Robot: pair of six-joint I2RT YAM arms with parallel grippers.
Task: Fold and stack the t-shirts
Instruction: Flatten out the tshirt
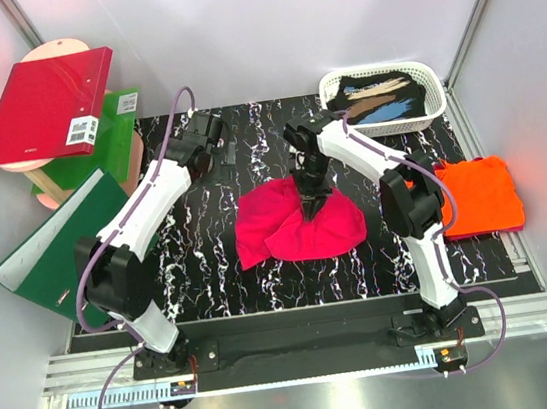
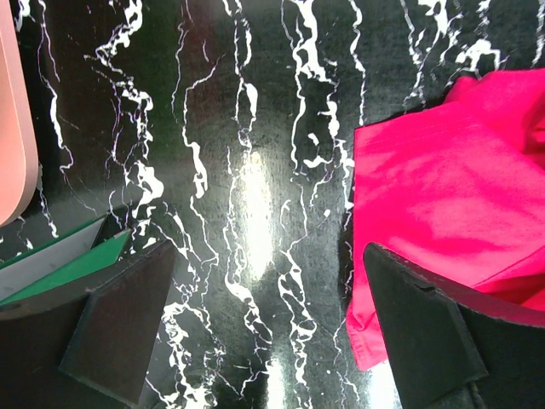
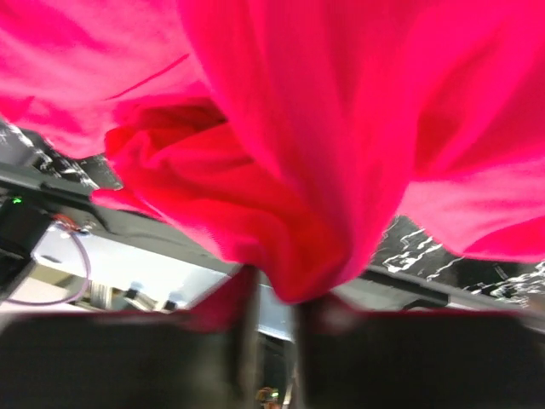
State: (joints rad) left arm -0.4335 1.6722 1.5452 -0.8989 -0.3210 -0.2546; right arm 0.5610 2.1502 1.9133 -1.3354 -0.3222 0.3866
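Right wrist: magenta-pink t-shirt (image 3: pixel 298 170) hangs pinched between the right jaws.

I had the black, white-veined tabletop (image 1: pixel 212 273) under me; white walls (image 1: pixel 260 25) closed in behind it and at both sides, with grey metal posts (image 1: pixel 475 11) at its far corners; off its left edge a red ring binder (image 1: pixel 44 109) lay on a peach wooden stand (image 1: pixel 24 167), green binders (image 1: pixel 52 249) below; a white basket (image 1: pixel 399 124) stood on its far right corner; aluminium rails (image 1: pixel 301 334) ran along its near edge; a streak of glare (image 2: pixel 254 196) shone on it.
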